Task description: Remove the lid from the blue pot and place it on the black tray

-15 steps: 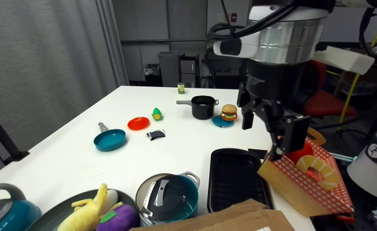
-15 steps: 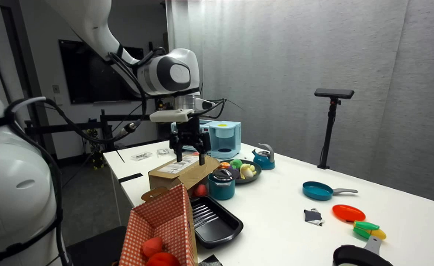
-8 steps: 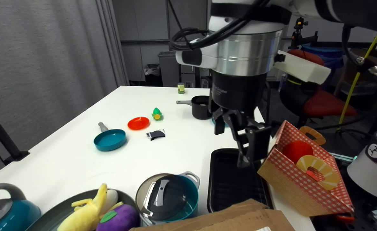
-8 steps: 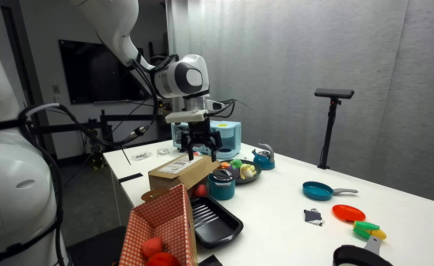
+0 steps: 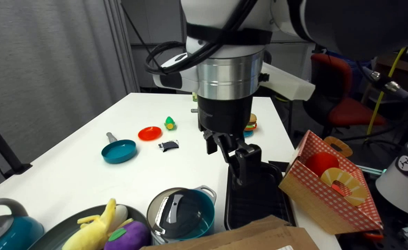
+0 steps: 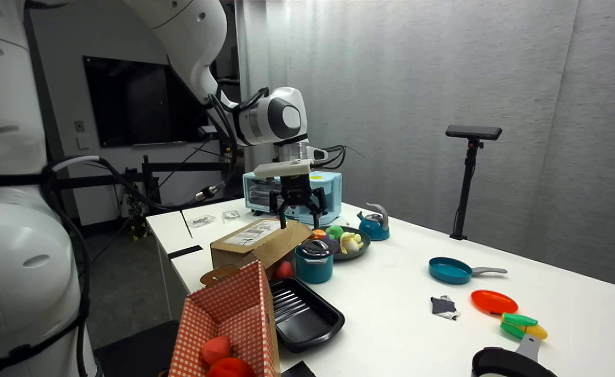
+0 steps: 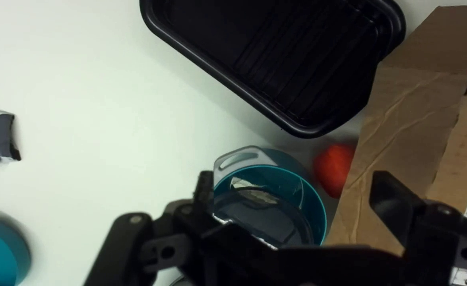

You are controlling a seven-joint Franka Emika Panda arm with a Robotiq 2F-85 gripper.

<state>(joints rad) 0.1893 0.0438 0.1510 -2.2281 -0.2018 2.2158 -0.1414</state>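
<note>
While lid [image 5: 179,213] tops blue pot [image 6: 314,270], gripper [image 6: 299,225] hangs wide-spread, empty. Black tray [image 5: 257,206] right of pot in an exterior view.

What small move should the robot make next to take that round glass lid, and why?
I'd probably shift the open black tool sideways to centre it over the round see-through glass lid before lowering: the lid rests on the deep teal-blue pot below, and the wrist view shows it nearer one finger than the other.

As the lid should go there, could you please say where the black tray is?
In an exterior view, the black tray lies low, right of centre, between the blue pot and the checkered box.
</note>
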